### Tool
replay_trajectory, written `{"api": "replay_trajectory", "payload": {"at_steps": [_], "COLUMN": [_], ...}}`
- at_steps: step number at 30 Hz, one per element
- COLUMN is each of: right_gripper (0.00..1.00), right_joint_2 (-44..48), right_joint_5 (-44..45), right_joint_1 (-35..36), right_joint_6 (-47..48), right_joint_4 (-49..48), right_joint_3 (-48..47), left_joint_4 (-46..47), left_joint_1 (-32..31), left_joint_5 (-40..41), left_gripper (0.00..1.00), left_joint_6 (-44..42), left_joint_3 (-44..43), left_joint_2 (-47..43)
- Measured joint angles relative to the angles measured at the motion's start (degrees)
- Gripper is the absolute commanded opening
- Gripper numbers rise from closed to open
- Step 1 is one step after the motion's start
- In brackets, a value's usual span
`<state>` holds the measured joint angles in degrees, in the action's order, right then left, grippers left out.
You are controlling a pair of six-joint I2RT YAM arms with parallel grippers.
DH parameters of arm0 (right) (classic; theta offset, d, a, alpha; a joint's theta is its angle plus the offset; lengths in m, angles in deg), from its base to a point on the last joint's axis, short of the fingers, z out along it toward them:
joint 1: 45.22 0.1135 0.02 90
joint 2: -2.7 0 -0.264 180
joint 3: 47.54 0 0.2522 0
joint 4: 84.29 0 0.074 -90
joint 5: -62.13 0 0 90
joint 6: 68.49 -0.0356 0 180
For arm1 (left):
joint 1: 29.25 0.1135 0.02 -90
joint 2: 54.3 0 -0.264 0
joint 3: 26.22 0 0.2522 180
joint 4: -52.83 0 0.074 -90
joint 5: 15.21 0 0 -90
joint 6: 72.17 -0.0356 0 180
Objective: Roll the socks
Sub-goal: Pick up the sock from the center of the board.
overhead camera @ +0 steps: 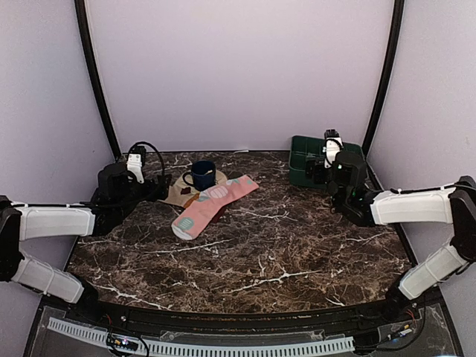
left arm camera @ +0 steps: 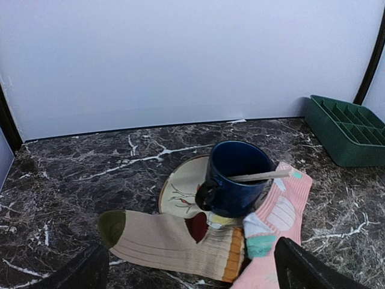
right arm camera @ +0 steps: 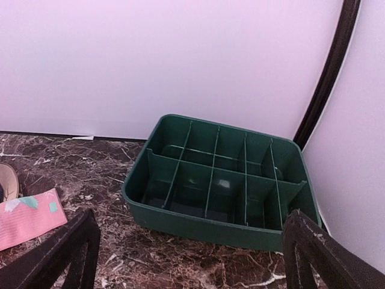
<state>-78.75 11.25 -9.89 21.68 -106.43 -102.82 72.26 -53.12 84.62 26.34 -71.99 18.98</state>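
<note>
From above, the pink sock (overhead camera: 202,210) was seen lying on the table (overhead camera: 297,253), just left of centre, beside a blue mug (overhead camera: 201,175). At the left wrist, the left gripper (left arm camera: 191,253) was held wide apart, the cream sock (left arm camera: 162,241) framed between its fingers. At the right wrist, the right gripper (right arm camera: 189,226) was spread open before a green tray (right arm camera: 216,180).

Dark white-veined marble tabletop (overhead camera: 297,253), plain pale lilac walls (overhead camera: 238,74), black curved poles (overhead camera: 93,74) at both back corners
</note>
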Motion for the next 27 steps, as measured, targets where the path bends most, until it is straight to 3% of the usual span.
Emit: {"api": "replay_trajectory", "payload": {"at_steps": [4, 8, 11, 20, 27], "right_gripper": [1.0, 1.0, 1.0, 1.0, 0.81], "right_joint_2": [-2.8, -3.4, -3.4, -4.0, -7.9], "right_joint_5": [-0.4, -8.9, -16.2, -27.2, -34.1], "right_joint_1": [1.8, 1.7, 1.8, 3.7, 4.0], "right_joint_6": [4.0, 3.6, 1.0, -6.3, -7.5], "right_joint_4": [-0.5, 1.9, 1.6, 1.4, 2.4], "right_joint_3": [-2.9, -7.9, -9.1, -9.2, -13.2], "left_joint_4": [-1.7, -3.6, -5.2, -11.2, -14.8], "left_joint_1": [-4.5, -7.1, -8.1, -9.2, -9.6], "left_joint_5": [1.8, 3.2, 3.5, 3.0, 1.4], "left_gripper": [0.98, 0.98, 0.98, 0.96, 0.89], "left_joint_6": [-1.0, -1.2, -0.6, 1.7, 4.1], "left_joint_3": [-1.4, -3.1, -3.3, -2.4, -1.9], "left_joint_2": [0.0, 0.0, -0.2, -2.2, -2.9]}}
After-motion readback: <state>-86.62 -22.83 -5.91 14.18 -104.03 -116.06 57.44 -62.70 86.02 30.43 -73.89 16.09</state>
